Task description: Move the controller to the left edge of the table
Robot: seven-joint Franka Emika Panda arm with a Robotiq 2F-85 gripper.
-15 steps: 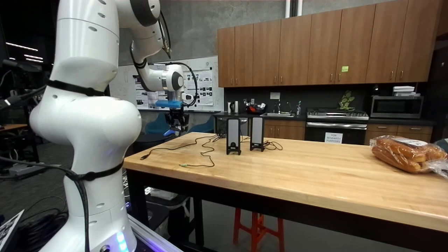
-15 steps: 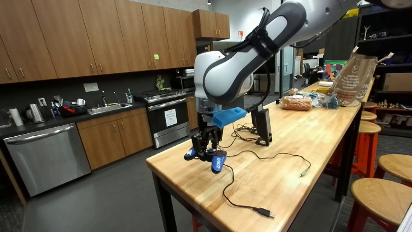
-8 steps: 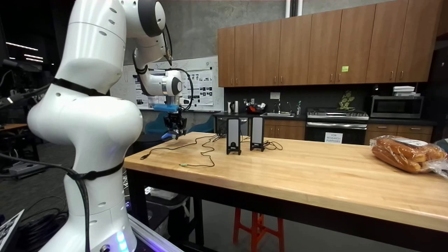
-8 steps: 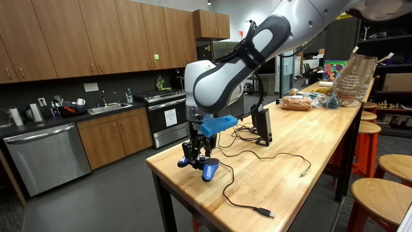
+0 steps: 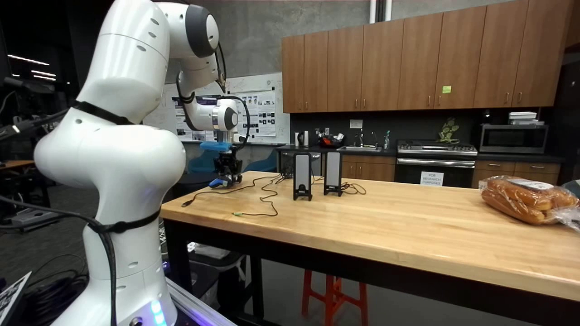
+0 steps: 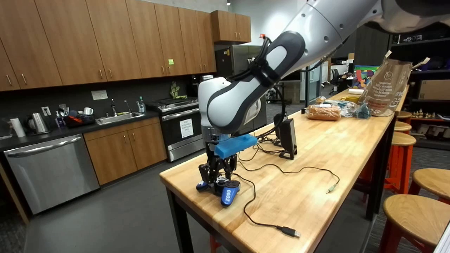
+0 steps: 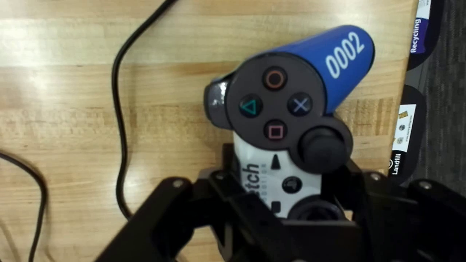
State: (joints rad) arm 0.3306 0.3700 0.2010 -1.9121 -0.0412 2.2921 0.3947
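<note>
- Gripper, at the left end of the table: points down, its jaws pinching the controller across the pale middle, one finger per side. Likely reason: that section is slim, and both blue handles stick out beyond the fingers.
- Controller: buttons up in the wrist view, about level, just inside the left end in both exterior views. Sits very low; whether the wood bears its weight cannot be told. Step in hand, judged: set-down, release not yet done.
- USB cable, right of it in an exterior view: lies slack and passes behind the gripper, so any join with the controller is hidden.
- Speakers, farther right: upright, side by side. Probably just parked there; the hold owes nothing to them.
- Bagged bread and paper bag, rightmost: well apart from the work.
- Edges, wrist view, left to right: a dark cable near the jaws, the controller, a narrow strip of wood, then the table edge, taken as the left one. Beyond it: Landfill bin, Recycling bin, carpet. Judged: little outward shift is needed or safe, since the handle marked 0002 points at the drop.
- Room: bare wood, crossed by cables, lies between controller and speakers. Straight-up retreat looks best; swinging sideways with jaws spread could snag a cable.
</note>
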